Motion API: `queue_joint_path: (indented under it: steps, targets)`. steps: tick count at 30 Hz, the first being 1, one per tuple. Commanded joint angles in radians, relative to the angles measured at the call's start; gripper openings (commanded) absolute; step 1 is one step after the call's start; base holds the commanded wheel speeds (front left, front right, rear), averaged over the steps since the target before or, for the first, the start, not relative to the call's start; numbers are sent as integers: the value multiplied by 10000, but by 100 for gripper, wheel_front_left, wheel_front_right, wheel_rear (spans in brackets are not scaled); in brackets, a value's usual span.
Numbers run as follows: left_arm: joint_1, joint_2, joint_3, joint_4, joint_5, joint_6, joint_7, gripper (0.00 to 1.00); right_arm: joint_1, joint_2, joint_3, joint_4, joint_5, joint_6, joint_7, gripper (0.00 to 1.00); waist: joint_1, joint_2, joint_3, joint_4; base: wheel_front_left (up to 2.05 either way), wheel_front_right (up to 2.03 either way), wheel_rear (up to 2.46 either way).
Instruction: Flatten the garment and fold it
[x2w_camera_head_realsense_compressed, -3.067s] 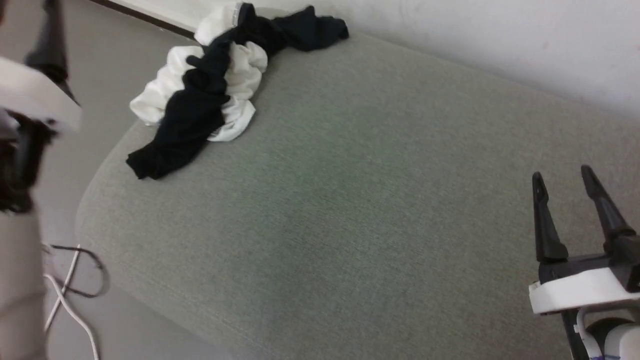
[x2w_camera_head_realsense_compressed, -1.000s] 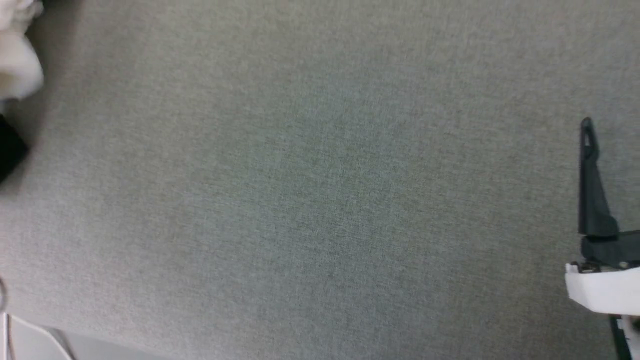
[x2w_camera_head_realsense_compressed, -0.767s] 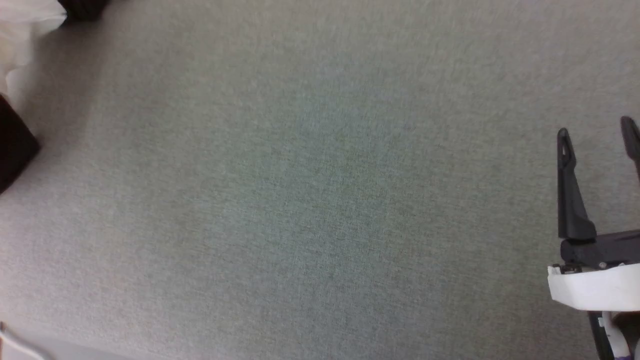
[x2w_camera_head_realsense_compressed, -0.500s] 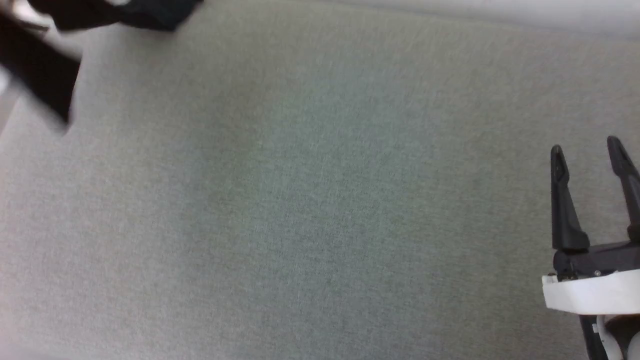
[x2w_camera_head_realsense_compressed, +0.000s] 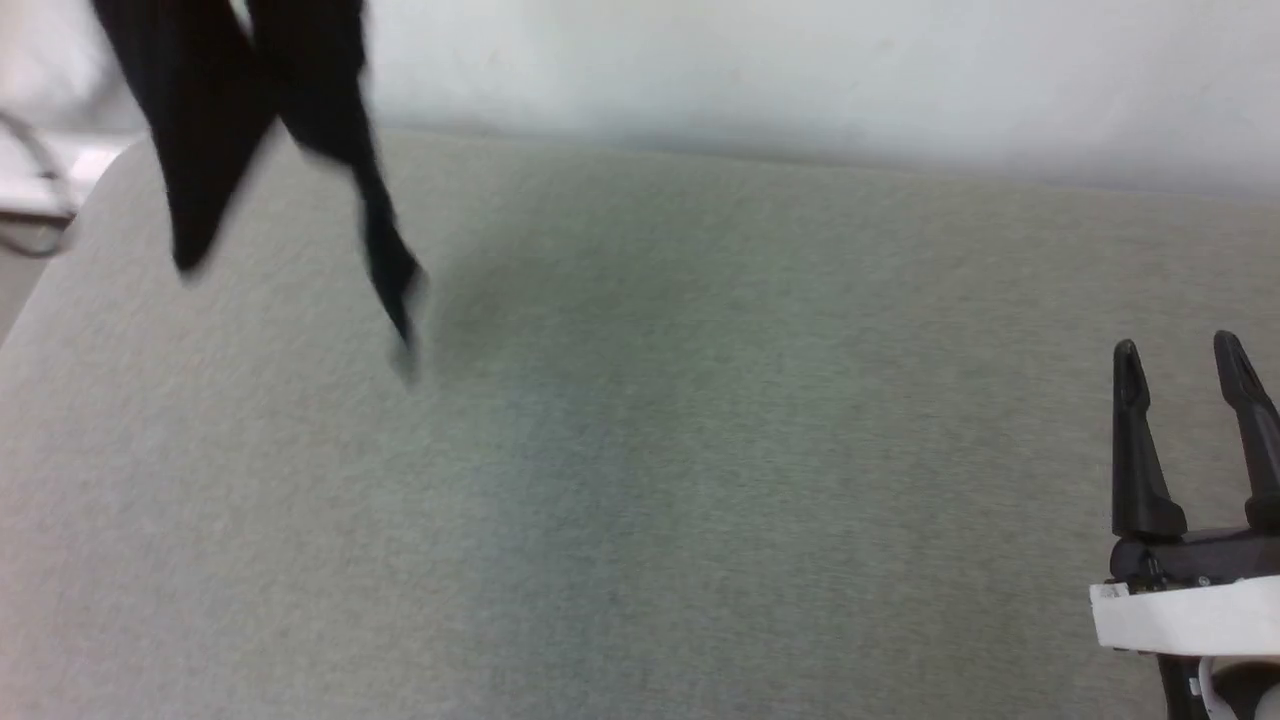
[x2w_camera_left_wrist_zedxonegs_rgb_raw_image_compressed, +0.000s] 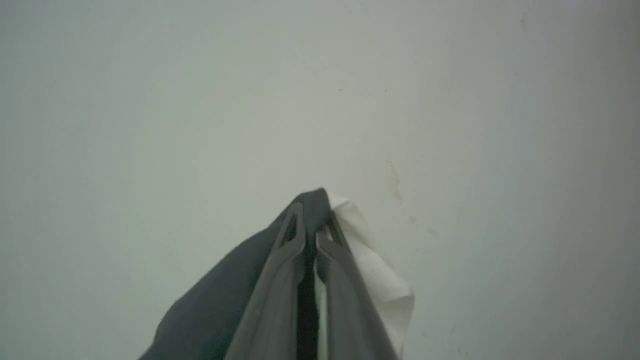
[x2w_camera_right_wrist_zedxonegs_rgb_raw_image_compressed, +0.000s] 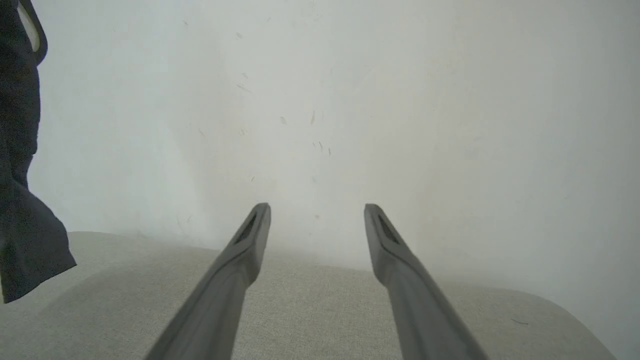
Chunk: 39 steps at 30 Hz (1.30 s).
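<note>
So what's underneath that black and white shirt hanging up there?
Beneath the garment lies the grey cushion, faintly shadowed. The hanging cloth covers part of the cushion's far edge. Tip contact unclear.

One garment (x2w_camera_head_realsense_compressed: 200, 130), two hands, one desk (x2w_camera_head_realsense_compressed: 700, 450), one wall (x2w_camera_head_realsense_compressed: 800, 70).

There is a single garment, in two colours: black cloth in the head view and at the edge of the right wrist view (x2w_camera_right_wrist_zedxonegs_rgb_raw_image_compressed: 20, 225), black plus white in the left wrist view (x2w_camera_left_wrist_zedxonegs_rgb_raw_image_compressed: 215, 310). There are two hands, the left hand (x2w_camera_left_wrist_zedxonegs_rgb_raw_image_compressed: 312, 220) and the right hand (x2w_camera_head_realsense_compressed: 1178, 342), the latter also seen from its own wrist (x2w_camera_right_wrist_zedxonegs_rgb_raw_image_compressed: 317, 206). Each has two long dark fingers (x2w_camera_head_realsense_compressed: 1135, 450), four in all. One grey fabric-covered desk runs along one pale wall.
</note>
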Motion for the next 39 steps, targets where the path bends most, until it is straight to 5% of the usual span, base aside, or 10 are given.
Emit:
queue_joint_path:
  steps: [1,14,26,36,37,38,39]
  targets:
    - [-130,-337,-194,-154,-109,71,112,0,130,21,-55,67,101,-7,-97,100,3,0,-566,-633,0,0,0]
    - [1776,-2161,-1896,-1808,-963,-80,1102,0,251,22,-740,54,325,-7,-332,100,3,0,-627,-1810,0,0,0]
    - [6543,-2790,-3006,-3232,-1223,595,-108,0,304,22,-812,51,479,-7,-333,100,3,0,-433,-2551,0,0,0]
    - [10008,-2859,-3941,-926,-495,1366,-1822,0,170,22,-656,207,555,-7,-334,100,3,0,-213,-2734,0,0,0]
    - [10053,-2881,-3990,-694,-447,1335,-1937,12,155,22,-647,222,561,-7,-330,100,3,0,-202,-2719,0,0,0]
    - [10069,-2915,-4006,-534,-439,1295,-2038,72,146,22,-642,235,566,-7,-326,100,3,0,-200,-2695,0,0,0]
    - [10063,-2989,-3942,-458,-494,1270,-2184,100,146,22,-659,249,570,-7,-326,100,3,0,-211,-2649,0,0,0]
